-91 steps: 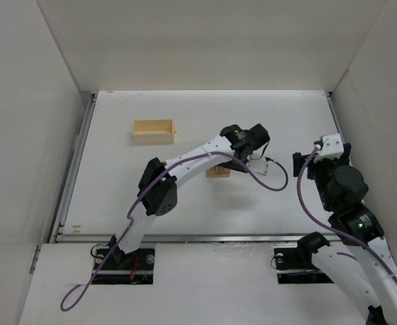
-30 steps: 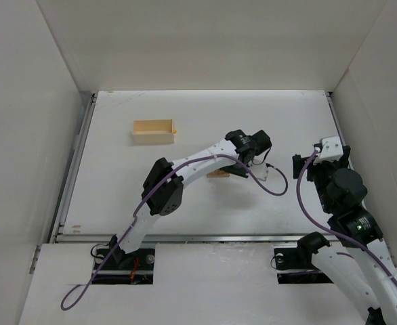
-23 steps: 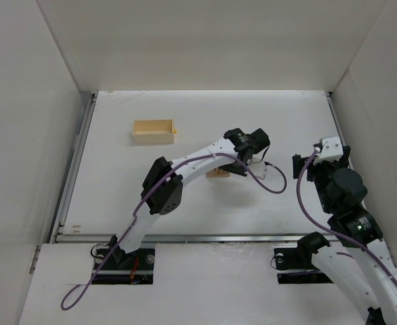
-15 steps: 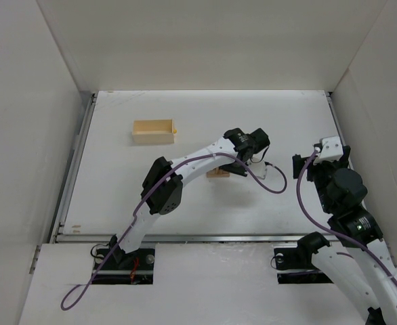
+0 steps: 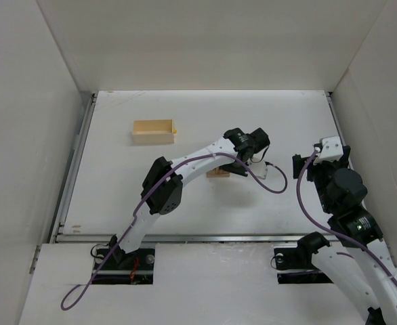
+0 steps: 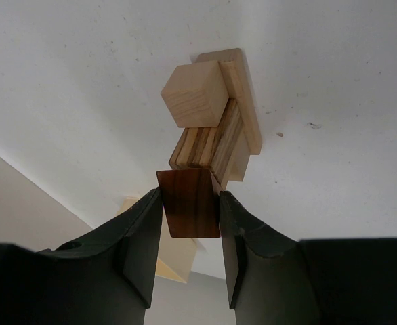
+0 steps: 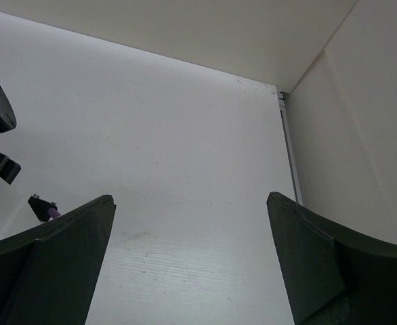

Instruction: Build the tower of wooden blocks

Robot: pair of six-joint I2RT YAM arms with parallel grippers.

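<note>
The white desk (image 5: pixel 117 196) took up most of what I could see, and on it the left arm (image 5: pixel 188 164) had reached out to about the middle of the surface, while the right arm (image 5: pixel 341 193) stayed folded back by the right edge. Over the last few seconds the left arm had eased its wrist down over the wood block tower (image 5: pixel 218 174), so that less of the stack showed from above than before. In the final second it hardly shifted at all, which I took to mean it was lining up the placement, not travelling. The pale yellow box (image 5: pixel 153 131) sat untouched toward the far-left corner. Through the wrist camera the tower (image 6: pixel 209 128) was a flat pale plank (image 6: pixel 244 95) with a striped block (image 6: pixel 205 145) and a pale cube (image 6: pixel 194 95) on it. The left gripper (image 6: pixel 189 196) was pinching a reddish-brown block (image 6: pixel 190 212) flat between its two fingers, partly closed to the block's width, and that grip had not loosened. The block's far edge met the striped piece (whether resting on it or just above, I could not tell). The right gripper (image 7: pixel 190 200) had its fingers spread wide over bare desk, holding nothing.
</note>
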